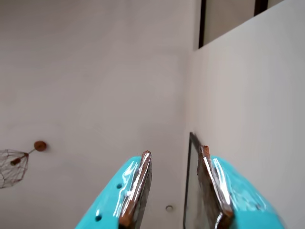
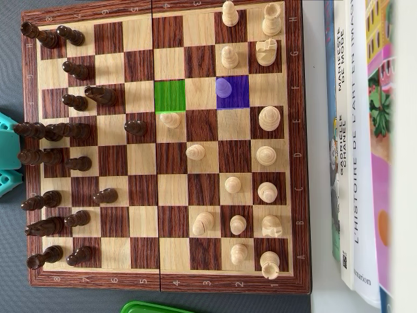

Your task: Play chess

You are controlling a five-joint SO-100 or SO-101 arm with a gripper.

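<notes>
The overhead view shows the wooden chessboard [image 2: 163, 282], with dark pieces [image 2: 78, 102] on its left side and pale pieces [image 2: 268, 119] on its right. One square is tinted green [image 2: 170, 95] and is empty. Another is tinted purple [image 2: 240, 92] and holds a pale pawn [image 2: 224, 87]. Only a teal part of the arm [image 2: 6, 153] shows, at the board's left edge, away from the pieces. In the wrist view my gripper [image 1: 175, 150] points up at a pale ceiling. Its teal jaws stand open with nothing between them. The board is out of that view.
Several books [image 2: 355, 150] lie along the board's right side. A green lid [image 2: 153, 306] peeks in at the bottom edge. In the wrist view there is a wire object [image 1: 12, 164] at the left and a dark frame [image 1: 189, 191] between the jaws, far behind.
</notes>
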